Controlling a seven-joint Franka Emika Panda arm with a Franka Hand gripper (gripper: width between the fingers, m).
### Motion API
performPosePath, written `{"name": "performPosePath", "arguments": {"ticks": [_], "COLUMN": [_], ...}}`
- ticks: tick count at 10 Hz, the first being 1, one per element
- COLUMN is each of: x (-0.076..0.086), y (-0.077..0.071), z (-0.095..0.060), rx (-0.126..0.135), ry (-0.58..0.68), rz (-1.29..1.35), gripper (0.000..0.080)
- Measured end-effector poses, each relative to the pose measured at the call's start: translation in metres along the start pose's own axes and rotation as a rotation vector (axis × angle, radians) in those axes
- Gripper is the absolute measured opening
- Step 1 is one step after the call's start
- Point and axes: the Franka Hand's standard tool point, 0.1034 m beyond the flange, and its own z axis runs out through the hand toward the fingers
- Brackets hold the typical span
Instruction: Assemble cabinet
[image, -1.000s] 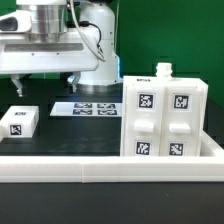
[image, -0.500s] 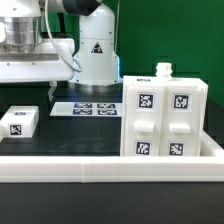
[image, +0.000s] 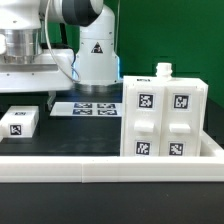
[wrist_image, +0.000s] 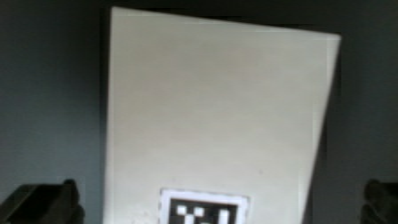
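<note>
The gripper (image: 24, 92) hangs with its jaws spread wide and nothing between them. In the wrist view, the gripper (wrist_image: 214, 200) shows only its dark fingertips (wrist_image: 45, 203), one on each side of a loose white panel (wrist_image: 222, 120). The panel's width fits inside the gap with room to spare. In the exterior view this panel (image: 20, 122) lies flat on the black table at 9 o'clock of the scene, straight at 6 o'clock from the gripper and not touched by it. Its long axis runs across the line joining the fingertips, a little skewed, so the jaws would close on its two long edges. They stand over the end that bears the tag rather than over the middle. The cabinet (image: 165, 120) stands upright at 3 o'clock in the exterior view, with four tags facing the camera. It is well apart from the gripper, at about 3 o'clock from it. The marker board (image: 95, 108) lies flat at 2 o'clock from the panel, between the panel and the cabinet. The step in hand looks like a pick of the panel, which calls for a plain drop at 6 o'clock. A grip so near one end may let the far end sag or swing when lifted, so a small shift toward the middle and a slight twist to square the jaws would likely help.
</note>
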Motion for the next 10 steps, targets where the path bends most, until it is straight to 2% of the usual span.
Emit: {"name": "performPosePath", "arguments": {"ticks": [2,5,7,10], "x": [-0.0021,-0.0026,-0.0022,-0.0022], "y": [0.0003,-0.0002,-0.0004,-0.0005], "z": [0.0084,0.0095,0.0093,0.0094], "rx": [0.0,0.001,0.001,0.001], "ry": [-0.009,-0.012,-0.011,-0.011], "rz": [-0.001,-0.002,-0.002,-0.003], "gripper": [0.0797,0.0797,0.056,0.0562]}}
